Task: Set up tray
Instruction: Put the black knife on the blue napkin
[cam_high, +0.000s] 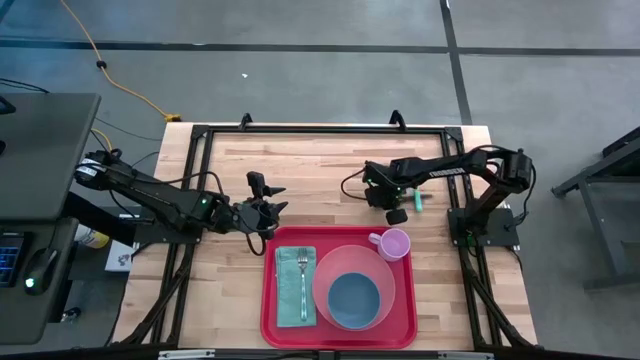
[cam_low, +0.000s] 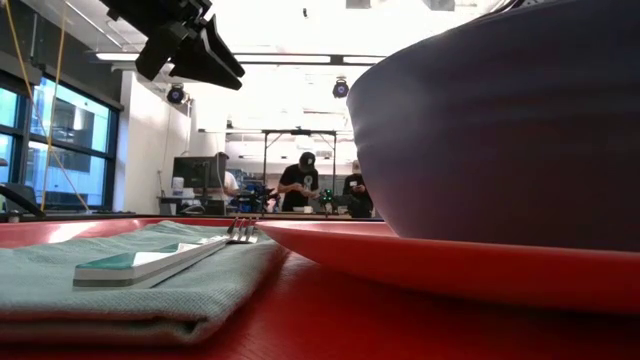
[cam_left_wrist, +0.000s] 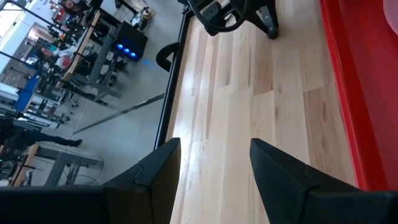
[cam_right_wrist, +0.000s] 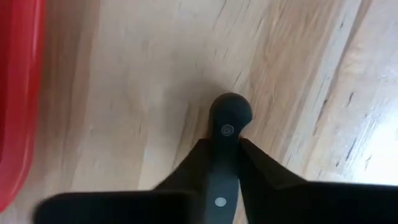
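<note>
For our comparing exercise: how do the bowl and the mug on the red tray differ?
The bowl is blue and wide; the mug is purple and smaller. The bowl sits on the pink plate; the mug stands in a corner of the tray, off the plate. Both are upright inside the tray.

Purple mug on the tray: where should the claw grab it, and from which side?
Come down and pinch the purple mug's wall on its right side: it stands upright in the red tray's far right corner, its handle sticks left and the pink plate crowds its near side. The right claw is nearer but shut on a dark-handled utensil; the left claw is open.
</note>
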